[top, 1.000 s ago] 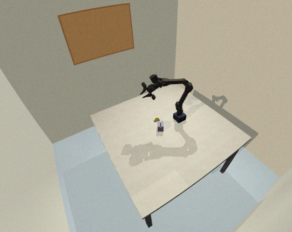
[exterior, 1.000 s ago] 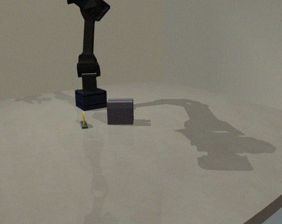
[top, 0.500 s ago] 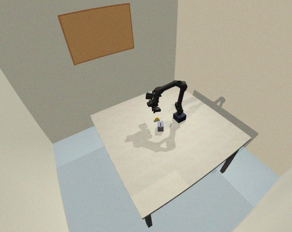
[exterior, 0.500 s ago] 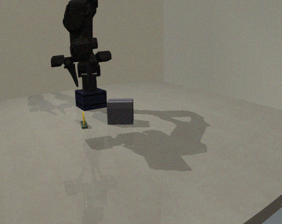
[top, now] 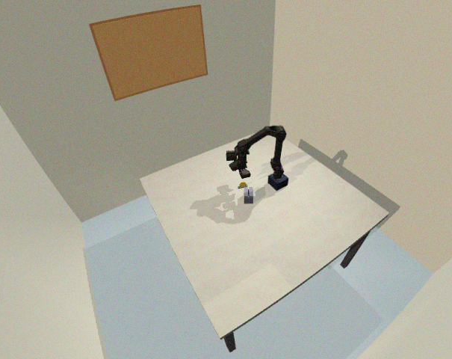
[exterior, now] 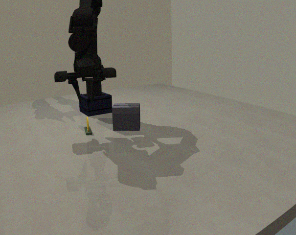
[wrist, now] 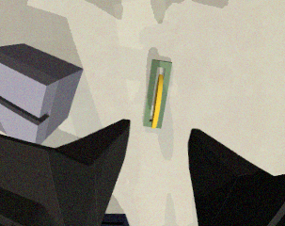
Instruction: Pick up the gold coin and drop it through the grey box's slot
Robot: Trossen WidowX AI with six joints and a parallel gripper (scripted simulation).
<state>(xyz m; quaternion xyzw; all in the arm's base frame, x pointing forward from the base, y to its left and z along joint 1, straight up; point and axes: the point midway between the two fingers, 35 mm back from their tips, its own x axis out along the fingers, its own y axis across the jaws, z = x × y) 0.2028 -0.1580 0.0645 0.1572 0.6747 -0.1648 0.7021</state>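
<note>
The gold coin stands on edge in the green holder, leaning slightly. In the wrist view its edge runs nearly up and down the picture. The closed grey box stands beside the holder, left of it in the wrist view, with a dark slot across its lid at a slant to the coin. My gripper is open, partly, and empty. It points down above the coin, with clear height between fingertips and coin; the coin shows ahead of the gap in the wrist view.
The arm's dark blue base stands on the table, behind the holder and box in the exterior view. The box is the tall obstacle close to the holder. The arm's shadow falls across the table around the box.
</note>
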